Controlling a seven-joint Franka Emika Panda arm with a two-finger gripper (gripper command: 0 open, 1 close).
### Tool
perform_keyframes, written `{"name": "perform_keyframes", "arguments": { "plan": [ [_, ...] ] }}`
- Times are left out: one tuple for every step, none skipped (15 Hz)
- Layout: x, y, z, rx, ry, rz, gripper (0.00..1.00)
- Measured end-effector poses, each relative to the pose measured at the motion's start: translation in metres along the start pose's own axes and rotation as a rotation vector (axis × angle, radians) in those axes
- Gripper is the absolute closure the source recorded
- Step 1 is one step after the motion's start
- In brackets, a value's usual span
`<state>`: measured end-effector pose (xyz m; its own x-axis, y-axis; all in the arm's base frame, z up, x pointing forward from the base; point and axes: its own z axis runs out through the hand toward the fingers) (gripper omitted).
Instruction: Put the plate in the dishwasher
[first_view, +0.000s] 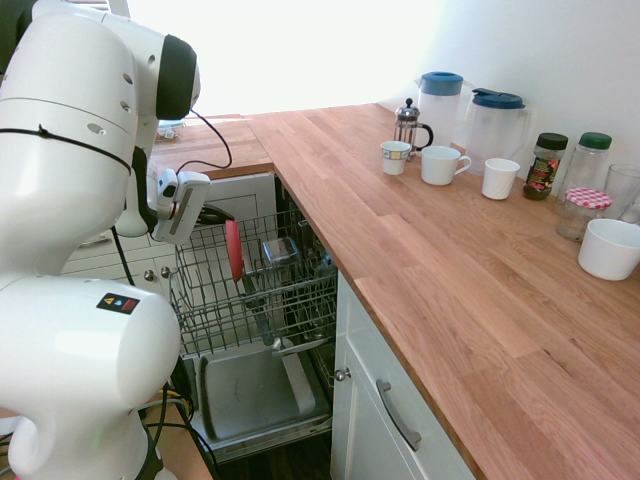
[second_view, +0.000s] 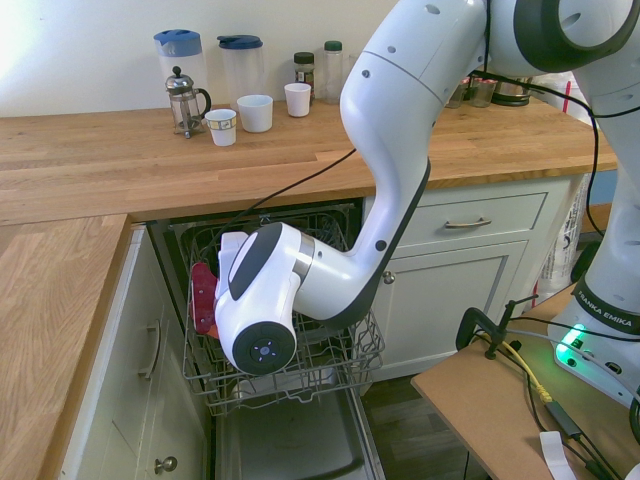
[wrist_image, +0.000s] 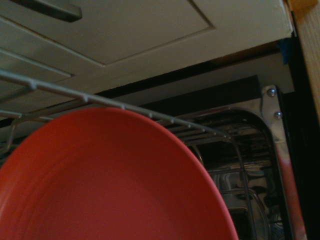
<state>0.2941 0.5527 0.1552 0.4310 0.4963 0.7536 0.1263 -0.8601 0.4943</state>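
Standing on edge in the pulled-out wire rack (first_view: 265, 300) of the dishwasher (first_view: 255, 395), the coral-red plate (first_view: 234, 250) sits upright at the rack's rear-left side. End effector (first_view: 200, 215) just beside the plate; fingers hidden, can't tell apart or together. Mugs (first_view: 440, 165) on the bench (first_view: 480, 290).

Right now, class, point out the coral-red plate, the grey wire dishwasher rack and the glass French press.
Coral-red plastic plate (first_view: 234, 250): first exterior view, its upright edge.
Grey wire dishwasher rack (first_view: 300, 300): first exterior view, front wires.
Glass French press (first_view: 407, 123): first exterior view, its body.
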Motion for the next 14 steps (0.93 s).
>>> {"name": "perform_keyframes", "arguments": {
  "plan": [
    [-0.003,-0.003,0.004,0.003,0.001,-0.003,1.00],
    [-0.007,-0.007,0.007,0.006,-0.003,-0.005,1.00],
    [-0.009,-0.010,0.010,0.009,-0.008,-0.006,1.00],
    [-0.011,-0.013,0.013,0.011,-0.005,-0.008,0.00],
    [-0.009,-0.014,0.014,0.011,-0.002,-0.005,0.00],
    [-0.008,-0.015,0.015,0.014,-0.001,-0.002,0.00],
    [-0.008,-0.015,0.015,0.016,0.001,-0.001,0.00],
    [-0.007,-0.015,0.014,0.019,0.001,0.000,0.00],
    [-0.007,-0.016,0.014,0.022,0.001,0.001,0.00],
    [-0.007,-0.016,0.014,0.026,0.000,0.002,0.00],
    [-0.007,-0.017,0.013,0.031,0.000,0.001,0.00],
    [-0.006,-0.018,0.013,0.041,0.000,0.002,0.00],
    [-0.007,-0.020,0.014,0.054,-0.002,0.003,0.00],
    [-0.009,-0.022,0.015,0.060,-0.004,0.004,0.00]
  ]
}}
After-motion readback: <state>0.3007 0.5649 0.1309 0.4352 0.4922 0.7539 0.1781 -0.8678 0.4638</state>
